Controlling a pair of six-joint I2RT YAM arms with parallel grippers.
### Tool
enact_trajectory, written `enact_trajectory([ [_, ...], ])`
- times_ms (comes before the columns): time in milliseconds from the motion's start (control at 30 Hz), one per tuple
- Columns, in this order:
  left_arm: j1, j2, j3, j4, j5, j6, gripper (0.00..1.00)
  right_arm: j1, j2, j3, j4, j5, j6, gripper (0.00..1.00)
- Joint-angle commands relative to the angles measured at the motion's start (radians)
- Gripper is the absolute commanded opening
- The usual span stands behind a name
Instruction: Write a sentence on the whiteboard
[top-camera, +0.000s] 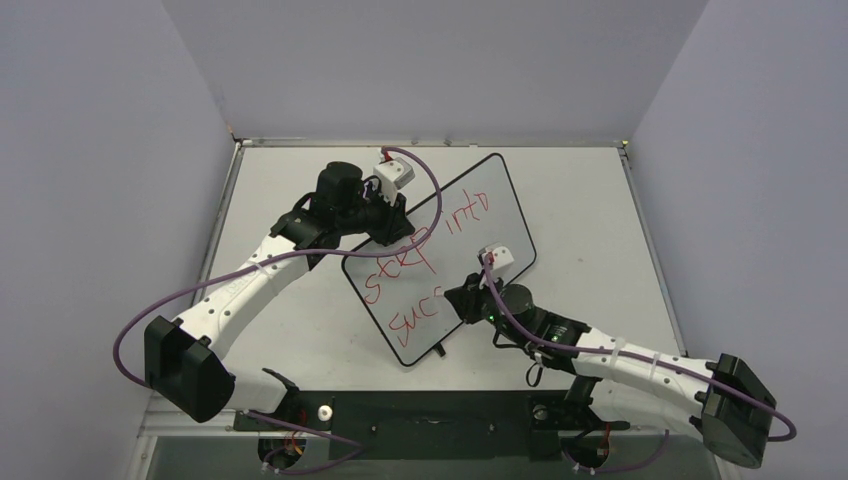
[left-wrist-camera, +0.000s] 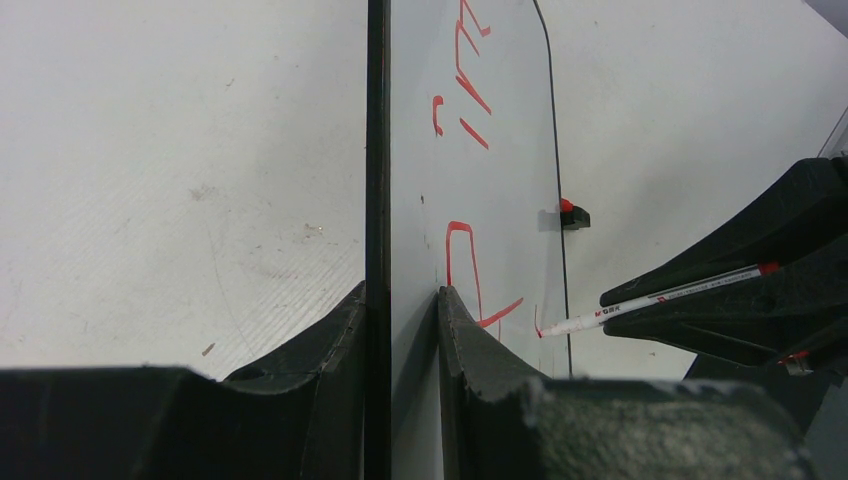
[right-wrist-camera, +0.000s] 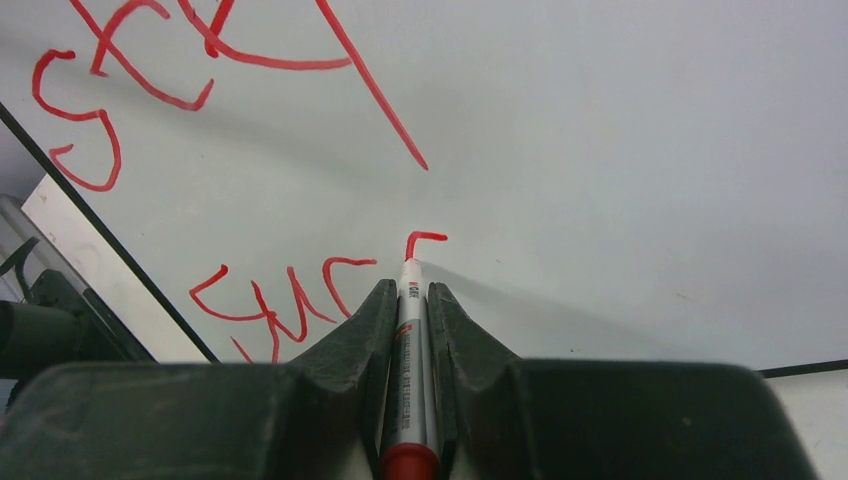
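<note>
The whiteboard (top-camera: 480, 235) lies slanted across the table's middle, with a thin black frame. Red lettering of the sentence (top-camera: 402, 262) runs in two lines, "step into" above "succ". My left gripper (top-camera: 398, 226) is shut on the board's upper left edge; in the left wrist view its fingers (left-wrist-camera: 402, 292) clamp the black frame from both sides. My right gripper (top-camera: 452, 298) is shut on a red-capped white marker (right-wrist-camera: 409, 340). The marker's tip touches the board at a fresh red stroke (right-wrist-camera: 425, 237), right of the letters "suc" (right-wrist-camera: 280, 300). The marker (left-wrist-camera: 660, 297) also shows from the left wrist.
A small black foot (left-wrist-camera: 573, 215) sticks out of the board's near long edge. Grey walls close in the pale table (top-camera: 600, 200) at the back and both sides. The arms' black mounting plate (top-camera: 430, 410) runs along the near edge, with purple cables looping off both arms.
</note>
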Motion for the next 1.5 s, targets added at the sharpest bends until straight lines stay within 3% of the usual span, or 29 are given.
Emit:
enact_trajectory([
  [0,-0.008,-0.007,0.012,0.084,-0.04,0.073,0.0,-0.005,-0.005,-0.054,0.005,-0.013,0.036,0.0],
  [600,-0.008,-0.009,0.011,0.084,-0.039,0.074,0.0,-0.007,-0.083,-0.073,-0.107,0.088,0.047,0.0],
  [1033,-0.008,-0.018,0.007,0.084,-0.043,0.073,0.0,-0.007,-0.205,0.073,-0.325,0.138,-0.013,0.0],
  [1467,-0.008,-0.03,0.004,0.086,-0.045,0.073,0.0,-0.007,-0.137,0.091,-0.249,0.1,-0.013,0.0],
])
